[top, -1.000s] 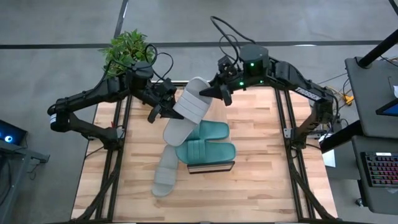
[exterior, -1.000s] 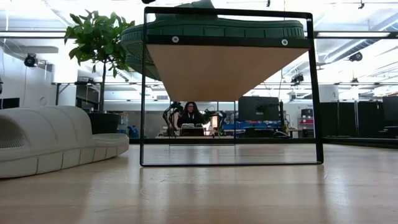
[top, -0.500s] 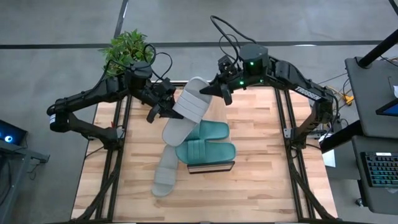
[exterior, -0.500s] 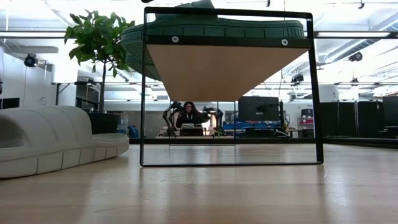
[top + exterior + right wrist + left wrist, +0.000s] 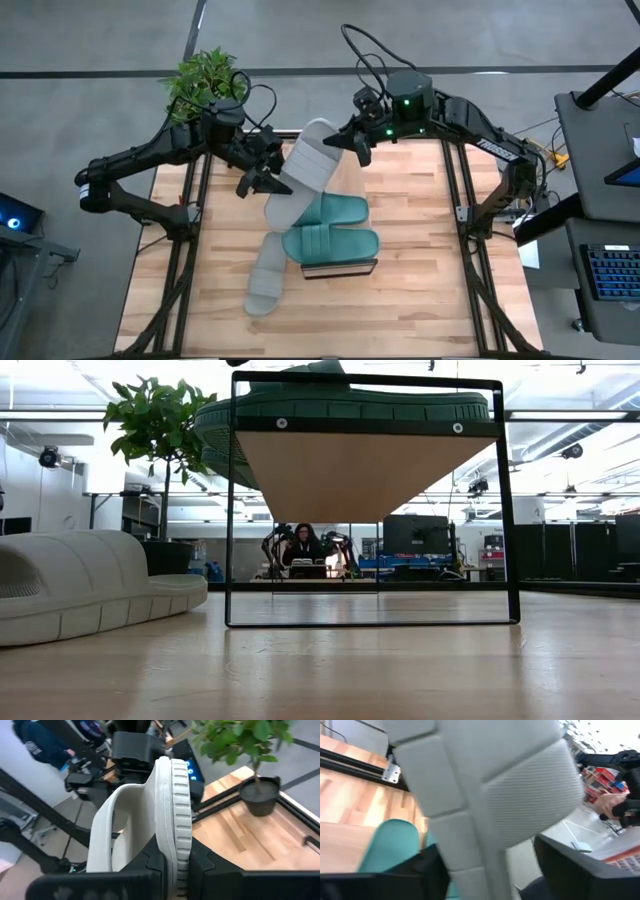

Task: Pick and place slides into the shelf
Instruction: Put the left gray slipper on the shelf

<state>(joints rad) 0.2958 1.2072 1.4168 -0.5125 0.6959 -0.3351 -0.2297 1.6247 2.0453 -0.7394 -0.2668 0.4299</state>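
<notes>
You have one pale grey slide [image 5: 312, 165] held in the air by the right arm — the left end effector [image 5: 262, 180] is letting go of its near side, the right end effector [image 5: 350, 143] is clamped on its edge. The shelf [image 5: 340, 268] already carries the teal pair [image 5: 330, 228]; the other grey slide [image 5: 267, 280] lies on the table [image 5: 420, 280] beside it.
</notes>
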